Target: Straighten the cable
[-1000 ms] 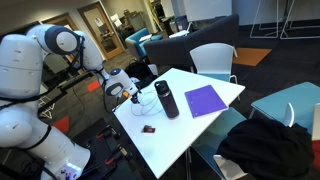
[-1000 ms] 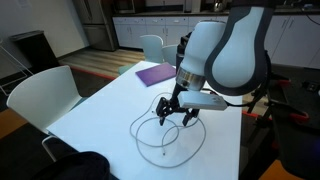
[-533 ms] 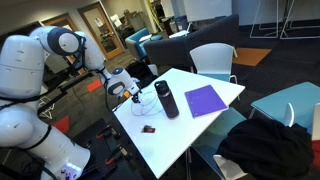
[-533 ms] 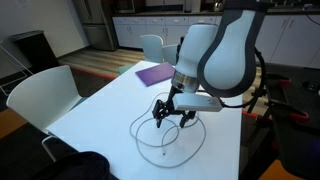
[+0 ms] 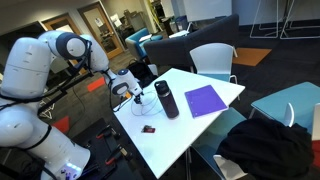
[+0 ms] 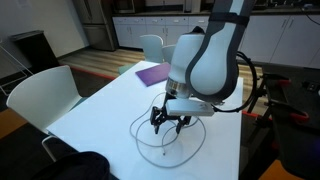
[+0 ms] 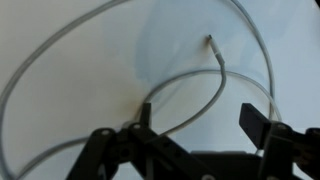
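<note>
A thin grey cable [image 6: 150, 128] lies in loose loops on the white table [image 6: 100, 110]. In the wrist view the cable [image 7: 190, 95] curls in overlapping arcs, with one free end [image 7: 209, 41] pointing up. My gripper [image 6: 168, 121] is open and hovers just above the loops near the table's edge; it also shows in an exterior view [image 5: 136, 99]. In the wrist view my gripper [image 7: 200, 125] has its fingers spread, and a cable strand runs between them. Nothing is held.
A dark bottle [image 5: 166, 98] stands mid-table, with a purple folder [image 5: 205, 99] beyond it and a small dark object [image 5: 148, 129] near the front edge. White chairs [image 6: 40, 95] stand beside the table. A dark jacket [image 5: 265, 145] lies on a chair.
My gripper has shifted slightly along the table edge and lower toward the cable loops. The cable has not visibly moved.
</note>
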Controlling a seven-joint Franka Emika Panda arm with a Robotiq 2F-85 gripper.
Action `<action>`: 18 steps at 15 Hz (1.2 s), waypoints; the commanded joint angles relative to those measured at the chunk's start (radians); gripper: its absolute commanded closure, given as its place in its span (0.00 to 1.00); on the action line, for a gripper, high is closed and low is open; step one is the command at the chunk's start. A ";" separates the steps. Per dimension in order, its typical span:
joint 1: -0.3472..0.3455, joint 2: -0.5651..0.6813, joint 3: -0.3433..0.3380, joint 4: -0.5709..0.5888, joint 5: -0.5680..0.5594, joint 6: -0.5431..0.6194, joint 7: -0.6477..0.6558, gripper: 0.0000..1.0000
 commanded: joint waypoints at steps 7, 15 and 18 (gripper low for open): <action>0.055 -0.015 -0.025 0.031 0.026 -0.057 -0.008 0.88; 0.127 -0.238 -0.098 -0.121 0.029 -0.071 0.000 0.99; 0.094 -0.381 -0.093 -0.180 0.022 -0.089 -0.016 0.99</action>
